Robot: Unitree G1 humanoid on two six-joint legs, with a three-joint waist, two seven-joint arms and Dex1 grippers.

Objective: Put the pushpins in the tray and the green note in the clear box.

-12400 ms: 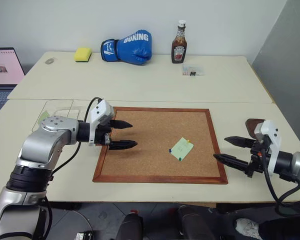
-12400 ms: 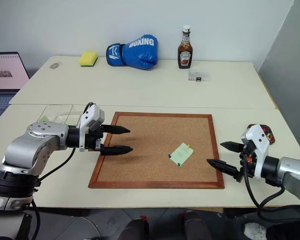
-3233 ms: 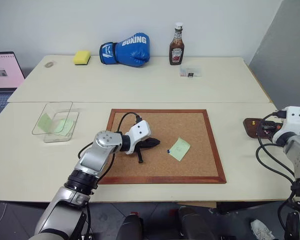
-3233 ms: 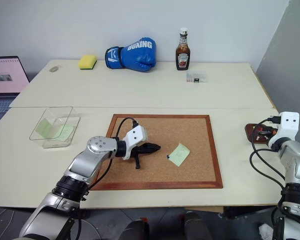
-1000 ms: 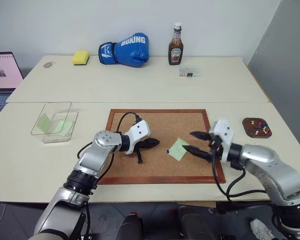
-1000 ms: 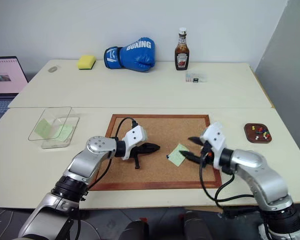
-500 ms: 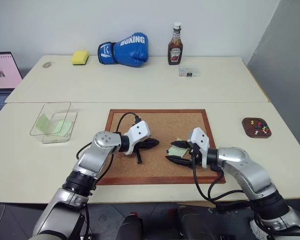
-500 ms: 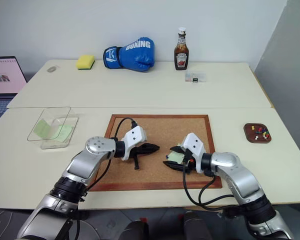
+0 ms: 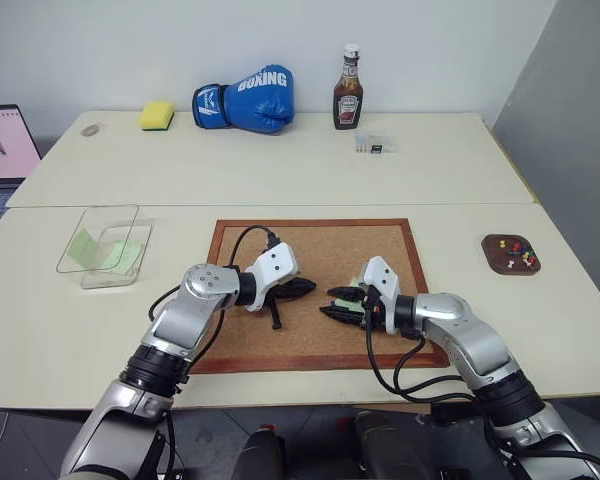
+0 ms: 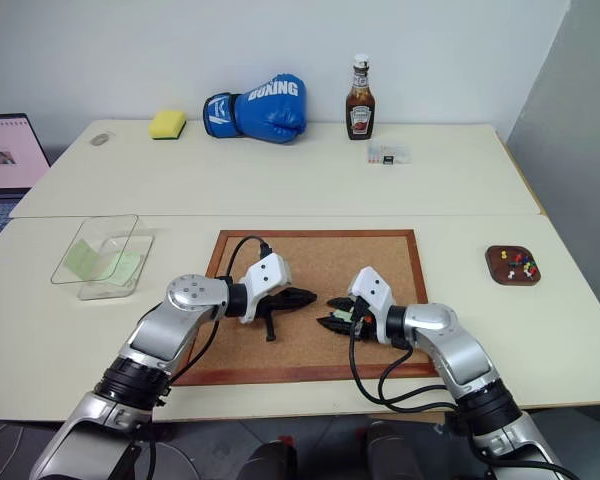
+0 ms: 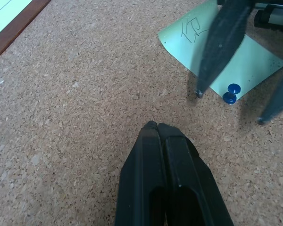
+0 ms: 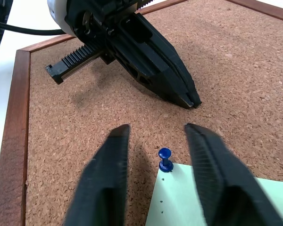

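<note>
Head stereo pair high over the corkboard [image 9: 320, 290]; both wrist cameras close, facing across it.

Blue boxing glove [image 9: 244, 98] at the table's far edge says "BOXING"; green note [image 11: 225, 60] has an unreadable scribble, maybe "KJ".

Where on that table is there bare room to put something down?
Bare: the cream tabletop between the wood-framed corkboard and the small dark brown tray, and between the blue boxing glove and the corkboard. Crowded: mid-corkboard, around the pale green note.
</note>
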